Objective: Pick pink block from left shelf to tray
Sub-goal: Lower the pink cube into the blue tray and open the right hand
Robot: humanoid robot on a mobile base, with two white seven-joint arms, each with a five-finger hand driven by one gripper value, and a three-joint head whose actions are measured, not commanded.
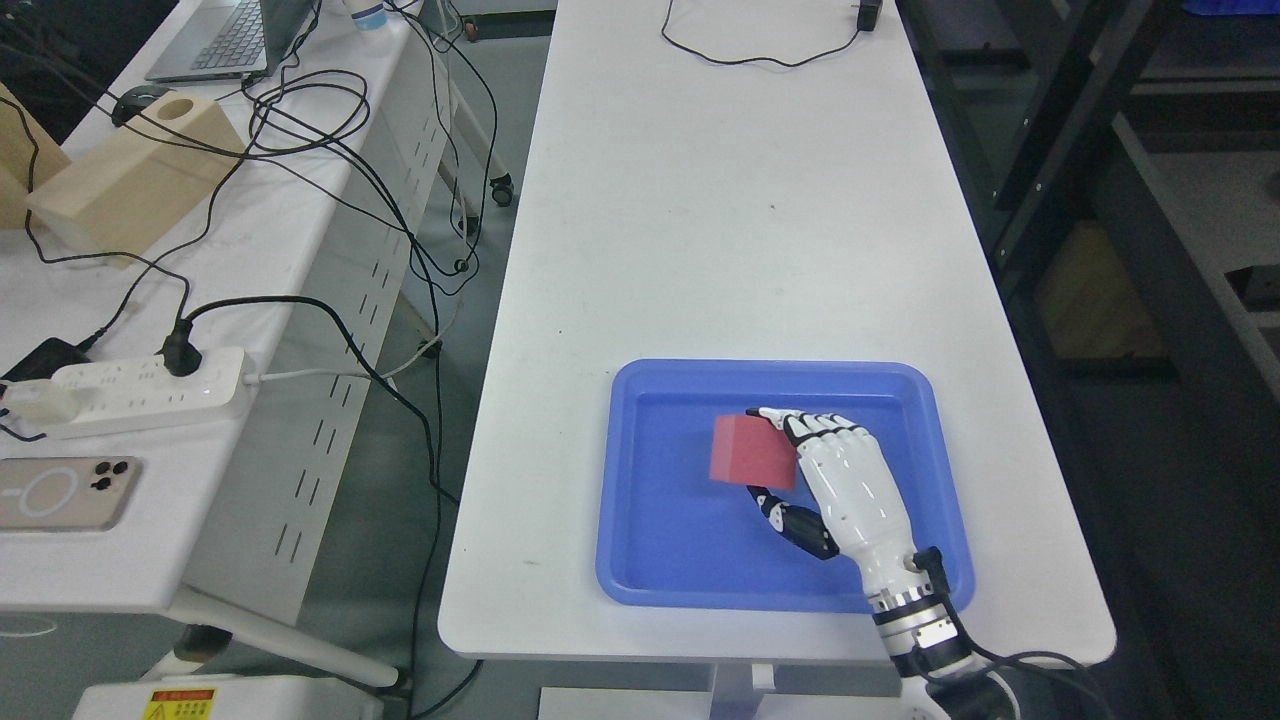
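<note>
My right robot hand, white with black finger joints, enters from the lower right of the head view and reaches over the near right rim of the blue rectangular plastic tray. Its fingers wrap the right side of the pink foam cube from above and the thumb closes in below it, so the hand is clamped on the cube. The cube sits inside the tray, slightly left of the tray's centre; I cannot tell whether its underside touches the tray floor.

Clearances relative to the tray: the tray floor left of the cube is open up to the left rim. The tray's near rim lies close to the near edge of the long white desk. Beyond the tray's far rim the desk runs bare until a loop of black cable at the far end.

Left of the tray, across a gap of grey floor, stands a second white desk carrying a white power strip, a phone lying face down, tangled black cables, a tan wooden block with a round hole and a grey laptop cut off by the top edge. Right of the tray, dark shelving is hard to make out.

My left arm does not appear.
</note>
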